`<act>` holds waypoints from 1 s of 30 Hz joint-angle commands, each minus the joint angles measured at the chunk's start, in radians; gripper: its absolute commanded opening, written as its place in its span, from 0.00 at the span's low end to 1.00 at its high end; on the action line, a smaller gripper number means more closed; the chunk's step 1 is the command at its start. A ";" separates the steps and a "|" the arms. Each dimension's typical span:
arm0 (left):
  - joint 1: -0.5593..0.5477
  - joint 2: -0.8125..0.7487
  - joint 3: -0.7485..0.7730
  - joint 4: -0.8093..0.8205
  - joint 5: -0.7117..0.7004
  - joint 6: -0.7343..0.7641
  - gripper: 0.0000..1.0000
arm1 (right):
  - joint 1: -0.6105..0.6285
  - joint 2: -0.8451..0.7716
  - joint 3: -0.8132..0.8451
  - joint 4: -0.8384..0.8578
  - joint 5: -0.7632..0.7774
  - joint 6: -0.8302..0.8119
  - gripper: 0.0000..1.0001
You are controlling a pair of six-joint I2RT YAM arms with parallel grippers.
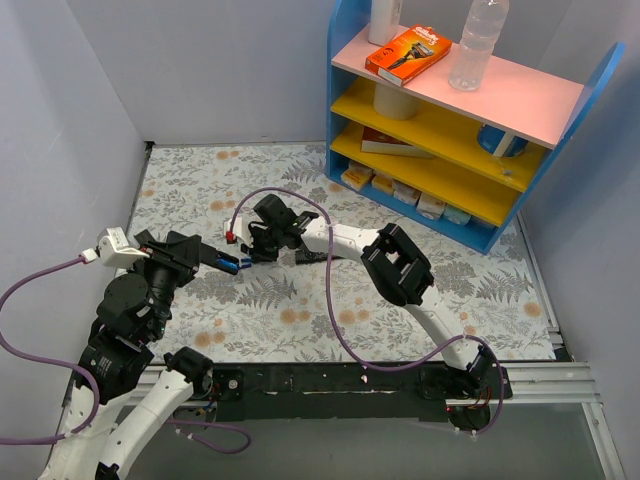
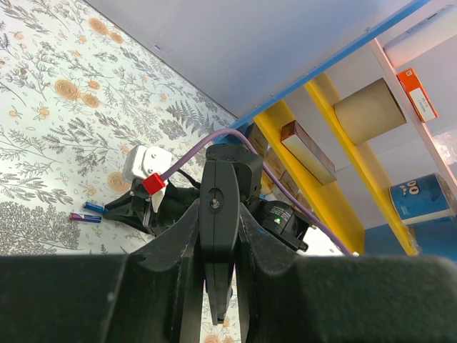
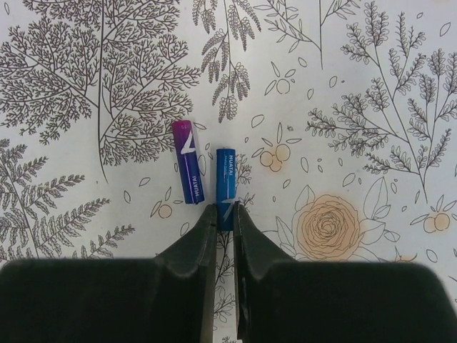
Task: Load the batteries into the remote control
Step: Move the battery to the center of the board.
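Plainly the right arm is the nearer one: on the flowered bench (image 1: 300,310) its right claw (image 3: 225,209) sits low over the batteries (image 3: 187,175). They lie side by side, with their long axes pointing straight away from that claw. The left claw (image 2: 218,223) is clamped on the remote control (image 2: 218,182), held out beside them (free end toward the cells). The right claw is narrowed to a slit. Its fingers (image 3: 193,246) touch both sides of the near end of the blue cell (image 3: 226,168), which lies flat.
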 commanded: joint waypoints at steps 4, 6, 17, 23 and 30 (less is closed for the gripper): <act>-0.002 0.006 -0.029 0.042 0.005 0.012 0.00 | -0.009 -0.083 -0.109 -0.051 0.028 0.026 0.07; -0.002 0.000 -0.044 0.064 0.005 0.014 0.00 | -0.017 -0.144 -0.156 -0.054 0.039 0.061 0.06; -0.002 0.000 -0.170 0.193 0.042 0.037 0.00 | -0.023 -0.496 -0.654 -0.106 0.215 0.314 0.04; 0.000 -0.011 -0.253 0.294 0.105 0.048 0.00 | -0.090 -0.660 -0.862 -0.126 0.379 0.676 0.05; 0.000 0.014 -0.288 0.337 0.140 0.046 0.00 | -0.161 -0.761 -1.034 -0.194 0.502 1.007 0.06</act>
